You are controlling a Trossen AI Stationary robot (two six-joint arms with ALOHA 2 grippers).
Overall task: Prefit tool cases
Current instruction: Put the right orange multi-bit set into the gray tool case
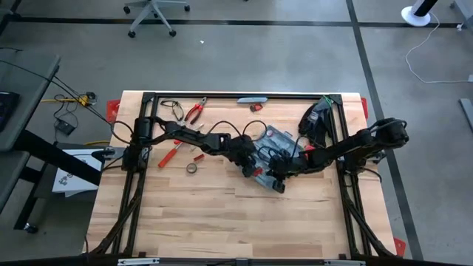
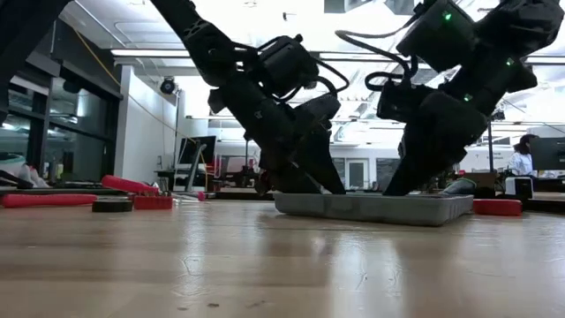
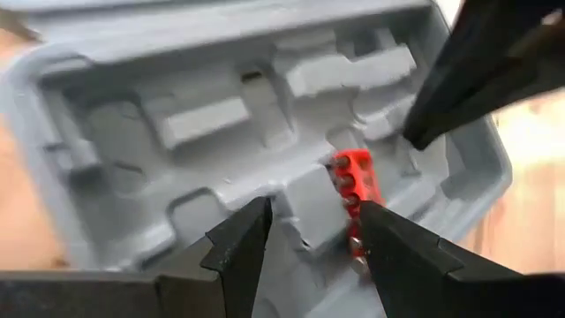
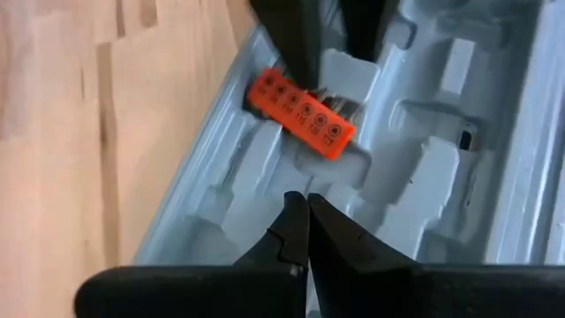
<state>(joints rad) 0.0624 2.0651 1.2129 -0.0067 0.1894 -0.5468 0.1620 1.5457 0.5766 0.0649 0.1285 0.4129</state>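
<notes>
Left wrist view: left pincer (image 3: 309, 234) parted, empty, over red bit holder (image 3: 353, 185) in open grey-blue plastic tool case (image 3: 106, 132), likely seating it; right pincer (image 4: 307, 231) closed, empty

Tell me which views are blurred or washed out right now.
Left wrist view: soft focus, the tool case and red bit holder smeared. Low view: bright backlight from ceiling and windows leaves both arms as silhouettes, near tabletop blurred. Right wrist view: the holder reads sharp. High view: evenly lit, no glare.
</notes>
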